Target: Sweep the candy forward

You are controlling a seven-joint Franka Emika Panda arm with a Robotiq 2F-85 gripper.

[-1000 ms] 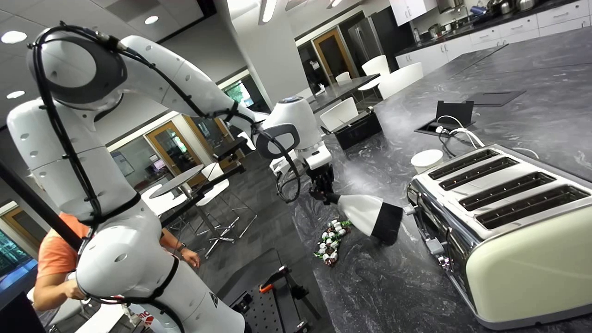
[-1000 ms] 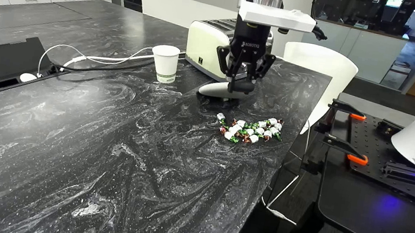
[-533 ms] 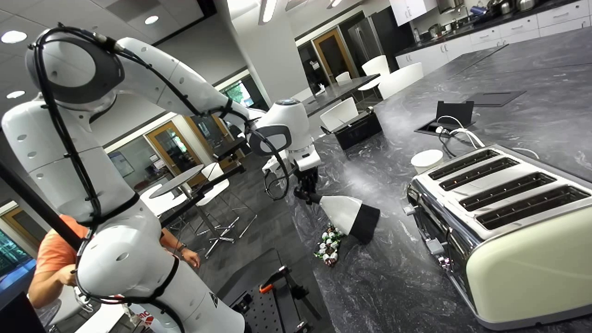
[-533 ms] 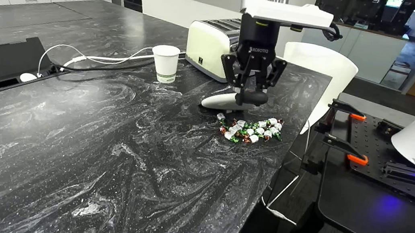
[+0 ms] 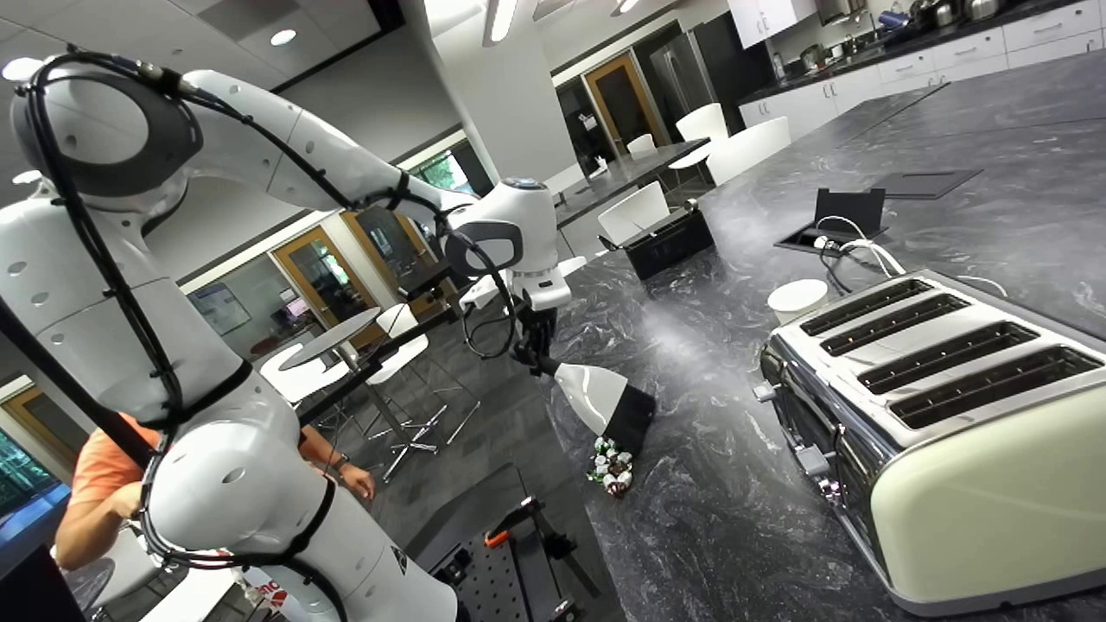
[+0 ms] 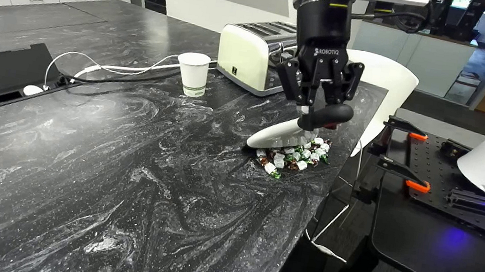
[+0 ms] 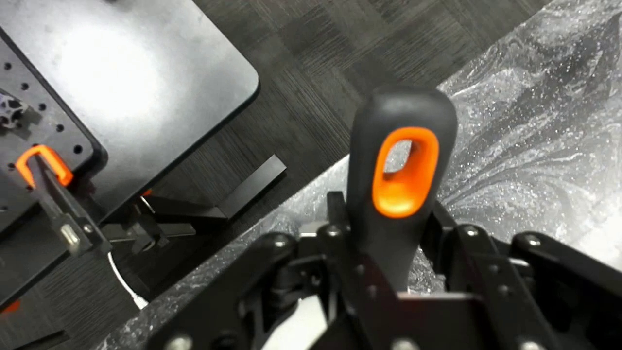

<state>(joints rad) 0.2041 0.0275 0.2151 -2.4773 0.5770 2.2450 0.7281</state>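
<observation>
The candy is a loose cluster of small white, green and brown wrapped pieces on the dark marbled counter, near its edge, in both exterior views [image 5: 612, 471] [image 6: 304, 155]. My gripper [image 6: 321, 106] is shut on the black handle [image 6: 333, 114] of a brush. The handle, with its orange-lined hole, also shows in the wrist view [image 7: 399, 201], between the gripper fingers [image 7: 386, 228]. The white brush head [image 5: 592, 393] slants down, and its black bristles [image 5: 632, 419] are at the candy's toaster-side edge. The head hides part of the cluster. The candy is not visible in the wrist view.
A cream four-slot toaster [image 5: 976, 510] and a paper cup [image 6: 194, 74] stand on the counter. An open cable box [image 6: 9, 75] with cords lies farther over. The counter edge [image 6: 306, 225] runs close beside the candy. A black table with orange-tipped clamps [image 6: 416, 185] stands beyond it.
The gripper and brush have moved away from the toaster to the candy, and the brush has tilted more. A few pieces at the cluster's end have shifted slightly away from the brush.
</observation>
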